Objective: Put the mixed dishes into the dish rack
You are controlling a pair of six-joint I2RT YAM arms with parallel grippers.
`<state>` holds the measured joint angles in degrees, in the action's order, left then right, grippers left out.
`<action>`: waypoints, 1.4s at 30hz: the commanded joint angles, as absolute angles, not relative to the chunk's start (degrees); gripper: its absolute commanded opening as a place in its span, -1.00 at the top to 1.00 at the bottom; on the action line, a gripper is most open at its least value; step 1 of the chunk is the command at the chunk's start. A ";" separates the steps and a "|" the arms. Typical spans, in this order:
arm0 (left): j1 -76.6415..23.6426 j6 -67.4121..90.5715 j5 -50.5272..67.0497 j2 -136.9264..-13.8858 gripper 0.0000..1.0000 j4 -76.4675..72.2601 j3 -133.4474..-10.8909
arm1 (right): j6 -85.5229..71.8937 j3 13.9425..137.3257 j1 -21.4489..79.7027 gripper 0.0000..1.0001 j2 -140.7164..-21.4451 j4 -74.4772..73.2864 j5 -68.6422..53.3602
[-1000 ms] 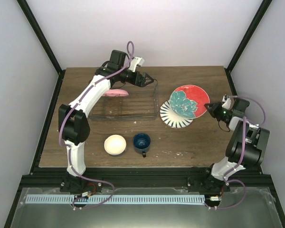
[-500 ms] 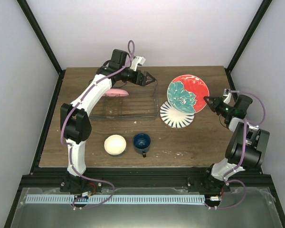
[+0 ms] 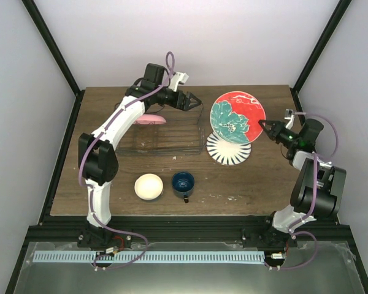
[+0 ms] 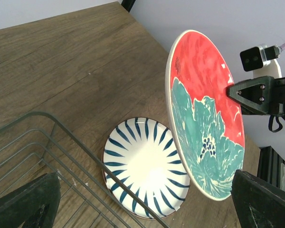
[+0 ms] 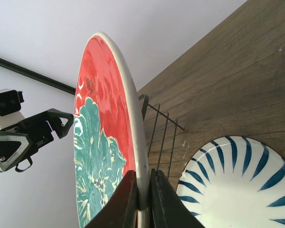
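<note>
One red plate point(image 3: 238, 118) near-upright, face frontward

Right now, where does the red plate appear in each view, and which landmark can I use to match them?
Top external: red plate right of centre, tilted up, its rim in the right pincer.
Left wrist: right half, nearly on edge.
Right wrist: left of centre, nearly edge-on, clamped at the bottom.
Shared landmark: striped plate, lying flat below the red one in all three.

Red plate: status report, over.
Right gripper shut on red plate rim, plate tilted up over striped plate. Left gripper open, empty, over far right corner of dish rack, possibly in path.
</note>
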<state>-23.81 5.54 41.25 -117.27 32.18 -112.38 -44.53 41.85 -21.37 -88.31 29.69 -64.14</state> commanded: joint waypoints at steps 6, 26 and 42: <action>-24.54 5.05 41.88 -118.21 -0.99 30.15 -111.23 | -47.36 45.98 -19.21 0.99 -85.34 36.45 -67.65; -27.78 6.79 45.39 -118.90 -0.99 28.04 -110.83 | -51.30 49.98 -13.76 0.99 -89.32 42.50 -67.07; -28.56 6.90 46.61 -120.18 -0.66 28.04 -111.15 | -56.61 53.61 -7.30 0.99 -94.05 49.68 -66.22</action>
<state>-28.12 7.31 44.71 -118.69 29.08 -111.15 -53.10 49.28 -8.95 -94.11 42.04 -64.97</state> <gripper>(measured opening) 0.876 0.068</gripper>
